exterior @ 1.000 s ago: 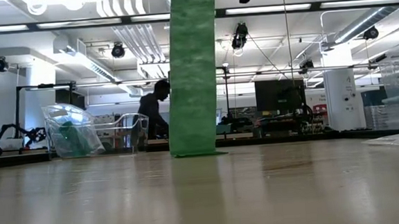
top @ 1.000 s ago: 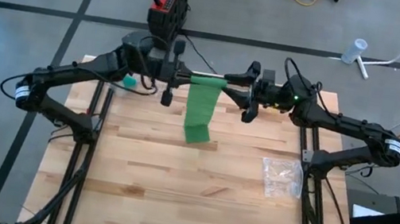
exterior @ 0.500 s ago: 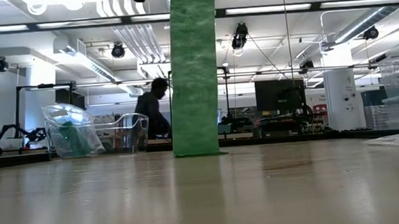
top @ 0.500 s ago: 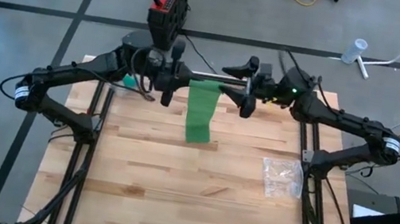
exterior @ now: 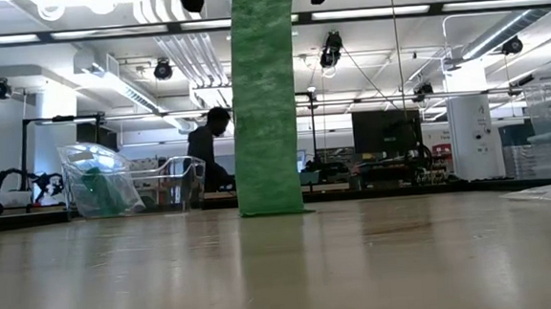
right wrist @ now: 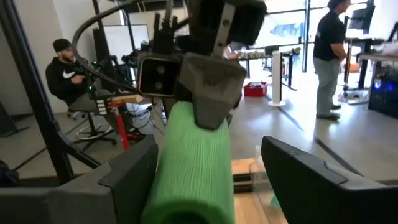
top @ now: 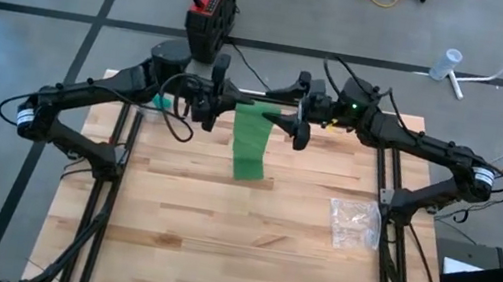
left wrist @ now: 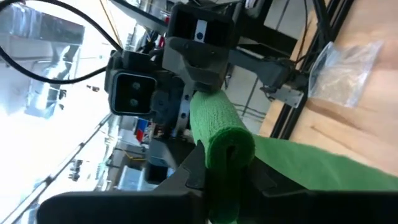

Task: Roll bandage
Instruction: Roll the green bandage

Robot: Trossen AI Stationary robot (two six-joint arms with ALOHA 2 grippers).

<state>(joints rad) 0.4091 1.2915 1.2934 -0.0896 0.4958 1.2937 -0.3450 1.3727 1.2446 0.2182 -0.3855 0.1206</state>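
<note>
Two arms meet above the desk's far edge, the left gripper pinching one end of the green bandage roll, whose loose tail hangs to the wood, while the right gripper stands spread around the other end.

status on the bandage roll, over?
Left gripper shut on bandage roll, held above the table. Right gripper open around the roll's other end. Green tail hangs to the tabletop. Plastic bag lies well clear.
</note>
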